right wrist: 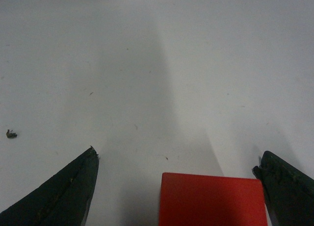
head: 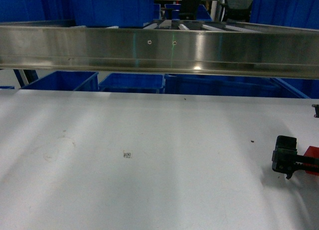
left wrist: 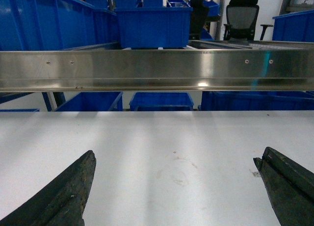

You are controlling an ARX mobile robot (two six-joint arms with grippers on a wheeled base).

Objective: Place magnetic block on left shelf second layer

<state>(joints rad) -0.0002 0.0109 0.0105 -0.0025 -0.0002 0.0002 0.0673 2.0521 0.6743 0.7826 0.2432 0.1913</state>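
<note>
The red block [right wrist: 212,199] is seen lying on the bench [right wrist: 157,64] between the wide-open, empty fingers [right wrist: 54,196] of the right gripper [right wrist: 179,187], off-centre toward its right finger.

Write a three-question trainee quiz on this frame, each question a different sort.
1. True or false: the red block sits between the open right gripper fingers on the table.
2. The left gripper is: A) open and empty, B) shut on the block, C) out of view.
3. Fill in: in the left wrist view, beyond the steel rail stand ___ bins.

Key: 1 true; 2 A; 3 blue.
</note>
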